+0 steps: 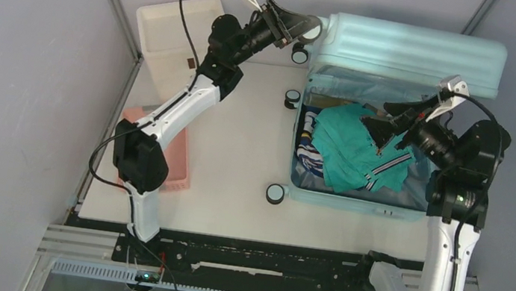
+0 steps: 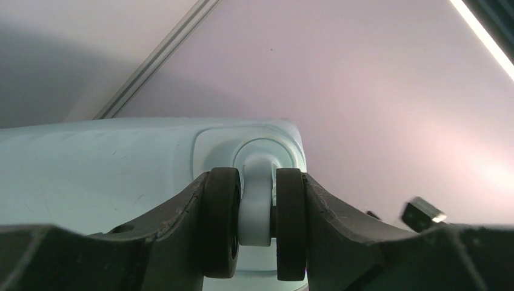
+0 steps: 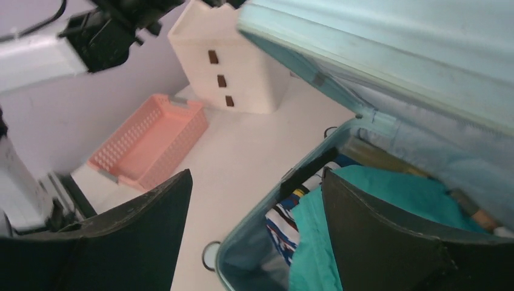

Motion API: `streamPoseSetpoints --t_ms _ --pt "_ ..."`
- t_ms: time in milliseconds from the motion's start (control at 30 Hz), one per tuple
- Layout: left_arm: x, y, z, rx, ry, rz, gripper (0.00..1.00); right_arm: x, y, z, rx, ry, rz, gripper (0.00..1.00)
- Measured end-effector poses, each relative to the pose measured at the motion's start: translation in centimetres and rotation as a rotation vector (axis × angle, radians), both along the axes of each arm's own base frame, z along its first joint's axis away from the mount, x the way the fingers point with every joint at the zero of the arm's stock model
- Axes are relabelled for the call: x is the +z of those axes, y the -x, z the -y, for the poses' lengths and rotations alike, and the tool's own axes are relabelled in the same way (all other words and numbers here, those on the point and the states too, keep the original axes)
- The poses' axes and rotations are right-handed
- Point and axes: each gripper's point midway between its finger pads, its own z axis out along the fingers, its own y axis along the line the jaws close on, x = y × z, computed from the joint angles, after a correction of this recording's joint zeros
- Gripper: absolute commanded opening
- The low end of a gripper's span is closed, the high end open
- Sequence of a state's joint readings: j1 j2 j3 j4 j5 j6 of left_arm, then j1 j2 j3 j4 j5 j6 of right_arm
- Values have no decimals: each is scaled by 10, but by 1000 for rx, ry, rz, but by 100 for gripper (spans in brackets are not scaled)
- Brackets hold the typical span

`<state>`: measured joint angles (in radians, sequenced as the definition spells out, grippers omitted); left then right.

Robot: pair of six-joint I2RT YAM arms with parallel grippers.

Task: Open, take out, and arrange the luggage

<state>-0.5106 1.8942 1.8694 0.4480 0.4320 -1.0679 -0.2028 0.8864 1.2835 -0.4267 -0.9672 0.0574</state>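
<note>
The pale blue luggage (image 1: 353, 202) lies open at the right of the table, its lid (image 1: 410, 53) raised at the back. Inside lie a teal shirt (image 1: 341, 145) and a blue-and-white striped garment (image 1: 305, 148). My left gripper (image 1: 302, 27) is shut on the lid's corner wheel (image 2: 254, 206), its fingers (image 2: 339, 224) pressing the two black discs from either side. My right gripper (image 1: 386, 125) hovers open over the teal shirt (image 3: 388, 194) with nothing between its fingers. The right wrist view looks past the luggage's left rim (image 3: 254, 233) to the striped garment (image 3: 285, 221).
A white three-drawer box (image 1: 172, 32) stands at the back left, beside my left arm. A pink plastic basket (image 1: 176, 157) sits at the table's left edge. Three other luggage wheels (image 1: 275, 193) stick out of the suitcase's left side. Grey walls close in on the sides and the back.
</note>
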Motion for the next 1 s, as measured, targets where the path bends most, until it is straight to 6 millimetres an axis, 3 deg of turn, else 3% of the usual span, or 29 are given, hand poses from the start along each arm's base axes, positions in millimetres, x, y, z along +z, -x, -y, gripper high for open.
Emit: streamPoseSetpoints --t_ms 100,267,467,733,800,967,1000 --pt "2 -5 -1 7 15 -8 0 -6 -25 7 -91 -162 -112 82" --pt "4 -10 -2 16 26 -11 0 11 -72 13 -166 -448 -230 78" --pt "3 -12 -3 20 31 -17 0 27 -98 10 -174 -689 -318 63" --pt "6 -19 -6 42 43 -21 0 32 -118 22 -231 -883 -402 8" --pt "5 -23 -5 51 44 -27 10 33 -123 25 -233 -933 -424 0" --pt "6 -31 -6 76 47 -42 63 43 -134 30 -213 -997 -438 0" --pt "5 -32 -6 85 47 -47 68 47 -138 31 -205 -999 -435 0"
